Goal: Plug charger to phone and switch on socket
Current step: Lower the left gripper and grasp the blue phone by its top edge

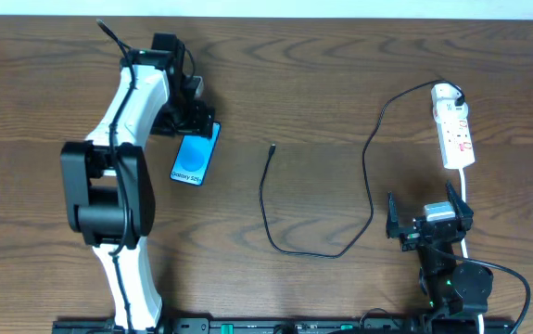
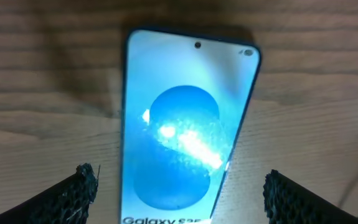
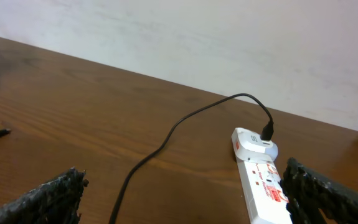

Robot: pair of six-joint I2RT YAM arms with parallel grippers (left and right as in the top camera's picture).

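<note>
As seen from the left wrist, shows the left gripper (image 2: 182, 199) spread wide and empty, black ridged fingers (image 2: 82, 186) showing to either side of a slim rectangular smartphone with a bright blue screen (image 2: 179, 124), clear of its long edges. Places that phone flat on the brown wooden table (image 1: 322, 74), toward the left side, with its white strip reading "Galaxy S25+" at the near end. From overhead, finds the right gripper (image 1: 428, 206) raised at the right, also fully spread, holding nothing, pointed toward a narrow white power strip with red-marked switches (image 1: 454, 134) lying just beyond it, not touching. Traces a long thin black charger cable (image 1: 262, 197) from a white plug (image 3: 253, 142) at the strip's far end, looping across the middle of the table, ending in a small plug tip (image 1: 272, 146) lying loose, well apart from the phone. Marks a thick white cord (image 1: 463, 186) leaving the strip's near end, passing beside the right gripper.
</note>
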